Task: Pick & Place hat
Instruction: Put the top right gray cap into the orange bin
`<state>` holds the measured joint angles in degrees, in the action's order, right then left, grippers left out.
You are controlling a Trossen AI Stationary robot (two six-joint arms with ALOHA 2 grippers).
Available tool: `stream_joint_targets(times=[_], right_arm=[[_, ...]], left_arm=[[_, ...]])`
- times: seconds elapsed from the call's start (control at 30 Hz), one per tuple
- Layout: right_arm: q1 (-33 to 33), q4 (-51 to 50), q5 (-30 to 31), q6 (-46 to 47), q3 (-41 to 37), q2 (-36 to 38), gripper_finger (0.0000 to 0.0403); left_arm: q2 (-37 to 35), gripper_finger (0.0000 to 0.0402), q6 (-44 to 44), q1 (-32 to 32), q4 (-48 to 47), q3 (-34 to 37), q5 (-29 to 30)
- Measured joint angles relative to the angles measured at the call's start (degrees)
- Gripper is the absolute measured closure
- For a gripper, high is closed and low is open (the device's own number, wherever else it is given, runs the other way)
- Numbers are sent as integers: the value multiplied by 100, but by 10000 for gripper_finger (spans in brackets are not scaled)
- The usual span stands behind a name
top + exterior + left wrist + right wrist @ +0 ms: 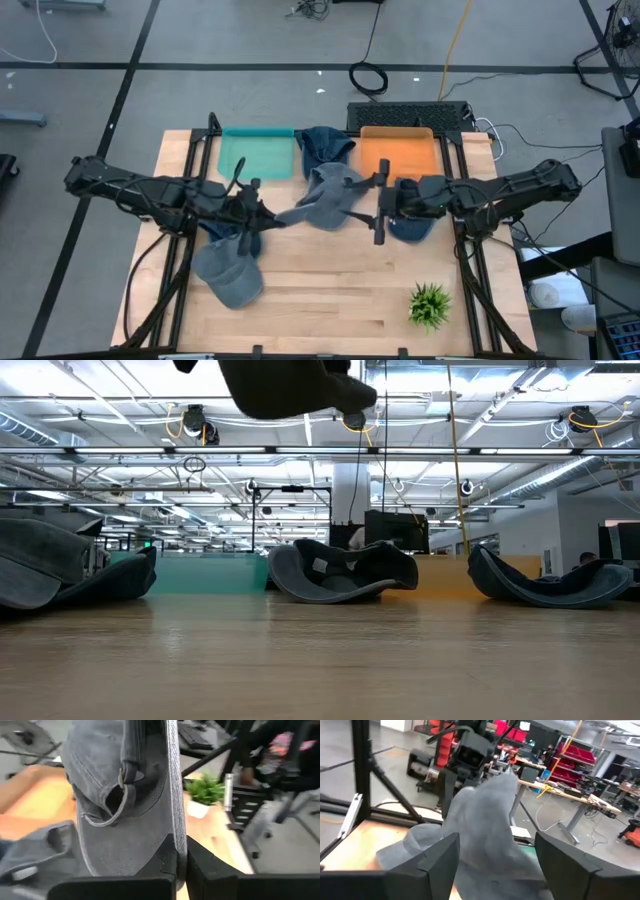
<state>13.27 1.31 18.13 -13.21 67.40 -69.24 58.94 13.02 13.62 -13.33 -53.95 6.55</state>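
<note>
My left gripper (262, 215) (180, 851) is shut on a grey hat (325, 195) (125, 805) over the middle of the table. This hat shows as a dark shape (285, 385) at the top of the low view. My right gripper (380, 210) (495, 855) is open just right of it, a finger on either side of the hat's crown (485, 820); I cannot tell whether they touch. Four more hats lie on the table: a grey-blue one (230, 275) (55, 565) near left, a dark blue one just behind it, a dark blue one (325, 148) (345, 570) between the trays, and a dark blue one (410, 228) (550, 580) under the right arm. My left gripper pinches the grey hat's edge (172, 837) between its two fingers, coming level from the table's left. The back strap with its buckle (122, 780) shows just beyond the fingers. The hat is lifted clear of the table and reaches toward my right gripper.
A teal tray (255, 155) and an orange tray (395, 155) sit along the far edge. A small potted plant (430, 305) (205, 790) stands near the right front corner. Bare wood (330, 290) shows along the near middle.
</note>
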Motion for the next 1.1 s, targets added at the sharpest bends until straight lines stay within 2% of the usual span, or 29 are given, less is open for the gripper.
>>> stream_joint_targets(times=[0.17, 0.4, 0.67, 0.9, 1.0, 1.1], right_arm=[[253, -162, -3, -118, 0, 76, 155], [584, -290, 29, -1072, 0, 79, 167], [1027, -286, 1197, -1857, -113, 55, 163], [1474, -285, 1967, -3108, -552, 51, 165], [1713, -268, 2066, -3683, -809, 51, 169], [1992, -127, 2068, -4138, -1124, 47, 171]], left_arm=[[-91, 393, 490, 1, -148, 0, -266], [-182, 393, 1126, 1, -127, 0, -622], [-176, 394, 1583, 3, 18, 0, -1498], [-171, 394, 2777, -2, 95, 0, -2373], [-171, 394, 3330, -1, 163, 0, -2762], [-169, 394, 4054, -2, 295, 0, -2754]])
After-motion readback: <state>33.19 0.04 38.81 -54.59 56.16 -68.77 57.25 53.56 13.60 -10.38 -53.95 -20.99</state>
